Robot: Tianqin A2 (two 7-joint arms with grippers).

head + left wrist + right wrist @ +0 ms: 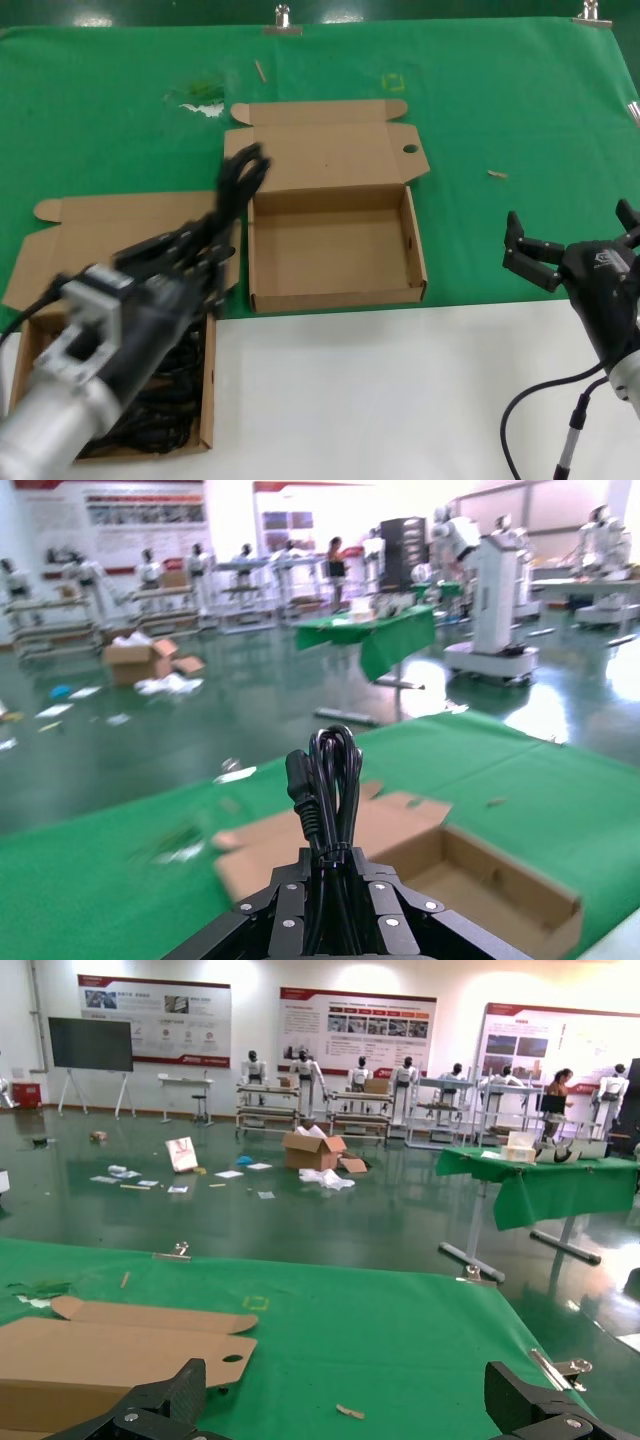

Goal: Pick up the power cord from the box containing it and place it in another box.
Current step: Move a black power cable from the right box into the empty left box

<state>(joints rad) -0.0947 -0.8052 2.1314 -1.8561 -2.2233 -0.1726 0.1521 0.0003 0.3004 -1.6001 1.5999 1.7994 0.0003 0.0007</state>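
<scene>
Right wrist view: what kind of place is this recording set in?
Probably a robot lab or training hall: humanoid robots line shelving along the wall, posters hang above, and more green-clothed tables stand on an open floor.

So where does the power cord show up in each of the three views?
Head view: power cord left of centre, held by the left gripper, poking over the empty box.
Left wrist view: centre, rising from the jaws.
Right wrist view: not in it.
Shared landmark: the empty box's round-holed lid.

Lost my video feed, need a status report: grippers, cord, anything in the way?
Left gripper shut on the power cord, lifted over the full box. Right gripper open, idle at the right. Empty box unobstructed.
</scene>
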